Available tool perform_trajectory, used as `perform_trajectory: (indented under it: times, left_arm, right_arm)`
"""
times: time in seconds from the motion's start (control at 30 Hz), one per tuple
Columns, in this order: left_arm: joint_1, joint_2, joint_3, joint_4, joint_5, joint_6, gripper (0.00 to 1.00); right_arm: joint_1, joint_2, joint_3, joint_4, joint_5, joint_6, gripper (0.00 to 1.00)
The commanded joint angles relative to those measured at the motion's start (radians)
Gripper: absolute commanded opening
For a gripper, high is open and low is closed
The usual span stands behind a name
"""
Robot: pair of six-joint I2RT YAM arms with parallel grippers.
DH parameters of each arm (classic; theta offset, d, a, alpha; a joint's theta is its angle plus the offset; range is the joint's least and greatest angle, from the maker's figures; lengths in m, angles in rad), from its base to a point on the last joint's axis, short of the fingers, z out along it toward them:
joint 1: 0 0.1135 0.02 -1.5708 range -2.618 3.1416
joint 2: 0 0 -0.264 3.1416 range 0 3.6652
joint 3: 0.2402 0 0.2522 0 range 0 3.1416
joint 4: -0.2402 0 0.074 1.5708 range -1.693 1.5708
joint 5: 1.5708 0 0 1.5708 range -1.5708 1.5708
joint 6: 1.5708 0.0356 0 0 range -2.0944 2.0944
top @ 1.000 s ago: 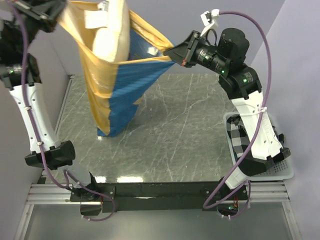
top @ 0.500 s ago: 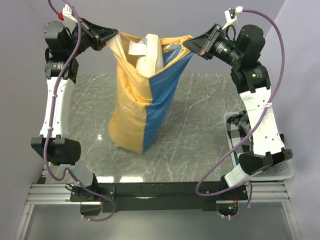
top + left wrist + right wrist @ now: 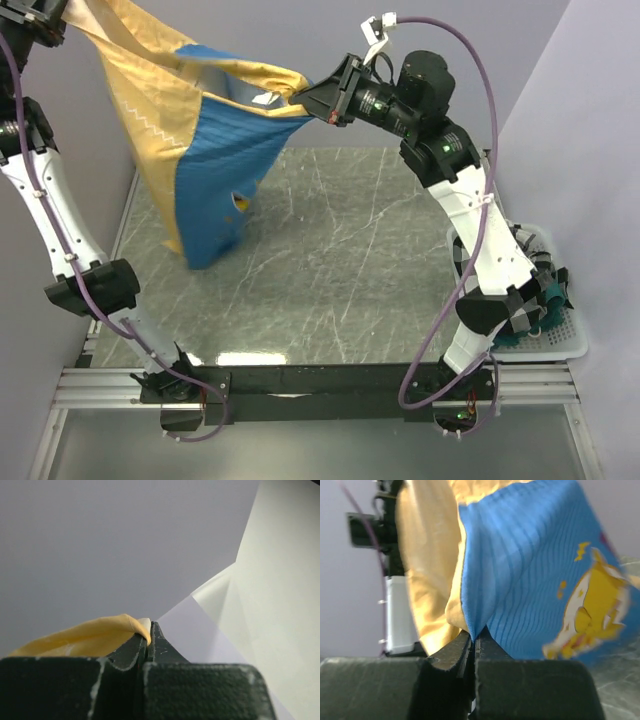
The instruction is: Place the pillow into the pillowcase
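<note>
The pillowcase (image 3: 210, 160) hangs in the air above the table's left side, its mustard-yellow side to the left and its blue side to the right. My left gripper (image 3: 48, 20) is shut on the yellow top corner at the far upper left. In the left wrist view the left gripper (image 3: 149, 631) pinches yellow fabric (image 3: 85, 635). My right gripper (image 3: 305, 98) is shut on the other top corner. The right wrist view has the right gripper (image 3: 474, 636) clamped on the blue cloth (image 3: 530, 570) with its yellow cartoon character (image 3: 595, 605). The pillow is hidden.
The pillowcase's bottom end (image 3: 205, 255) hangs close over the grey marble table (image 3: 350, 260). A white basket (image 3: 565, 345) with a black-and-white checked cloth (image 3: 462, 265) stands at the right edge, behind the right arm. Walls close in on the left and right.
Both grippers have swung left with the pillowcase, the left one moving to the frame's corner. The pillow's white top, showing at the mouth before, has dropped out of sight.
</note>
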Motion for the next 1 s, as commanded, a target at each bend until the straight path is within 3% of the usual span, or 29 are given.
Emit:
perform_trajectory:
  times: [0.0,0.1,0.2,0.27,0.3,0.33,0.4,0.43,0.5,0.6,0.63,0.73,0.83,0.93,0.97]
  left_arm:
    - [-0.089,-0.088,-0.100,0.072,-0.026,0.042,0.01]
    - [-0.243,-0.112,-0.180,-0.071,-0.012,0.255,0.01]
    - [-0.419,-0.226,-0.500,0.001,-0.069,0.361,0.03]
    - [-0.549,-0.267,-0.656,-0.054,-0.124,0.484,0.04]
    - [-0.591,-0.276,-0.703,-0.066,-0.138,0.516,0.04]
    - [-0.629,-0.290,-0.805,-0.063,-0.146,0.544,0.07]
    - [-0.732,-0.304,-0.918,-0.034,-0.187,0.583,0.11]
    - [-0.764,-0.309,-1.028,-0.005,-0.190,0.590,0.17]
    - [-0.858,-0.303,-1.125,0.027,-0.221,0.604,0.23]
    - [-0.961,-0.278,-1.161,0.029,-0.247,0.647,0.32]
    - [-0.976,-0.269,-1.162,0.030,-0.256,0.653,0.44]
    - [-0.996,-0.273,-1.152,0.021,-0.275,0.665,0.58]
    - [-1.005,-0.302,-1.121,-0.096,-0.331,0.722,0.64]
    - [-1.045,-0.319,-1.067,-0.355,-0.556,0.820,0.66]
    - [-1.047,-0.328,-1.072,-0.406,-0.736,0.820,0.66]
  right_arm:
    - [-0.050,-0.050,-0.102,0.094,0.045,-0.034,0.00]
    - [-0.098,-0.132,-0.353,0.191,0.084,-0.023,0.00]
    - [-0.151,-0.204,-0.629,0.258,0.142,0.000,0.00]
    - [-0.170,-0.256,-0.837,0.303,0.154,0.024,0.04]
    - [-0.179,-0.274,-0.901,0.311,0.176,0.026,0.08]
    - [-0.179,-0.293,-0.961,0.315,0.215,0.015,0.20]
    - [-0.177,-0.348,-1.121,0.324,0.272,0.004,0.29]
    - [-0.174,-0.374,-1.176,0.341,0.297,0.003,0.40]
    - [-0.174,-0.452,-1.300,0.343,0.346,-0.005,0.53]
    - [-0.173,-0.566,-1.409,0.328,0.436,-0.019,0.69]
    - [-0.174,-0.590,-1.426,0.320,0.453,-0.023,0.74]
    - [-0.174,-0.659,-1.474,0.298,0.506,-0.026,0.79]
    - [-0.191,-0.661,-1.488,0.280,0.555,-0.040,0.80]
    - [-0.242,-0.609,-1.494,0.327,0.461,-0.037,0.80]
    - [-0.248,-0.568,-1.477,0.332,0.444,-0.043,0.80]
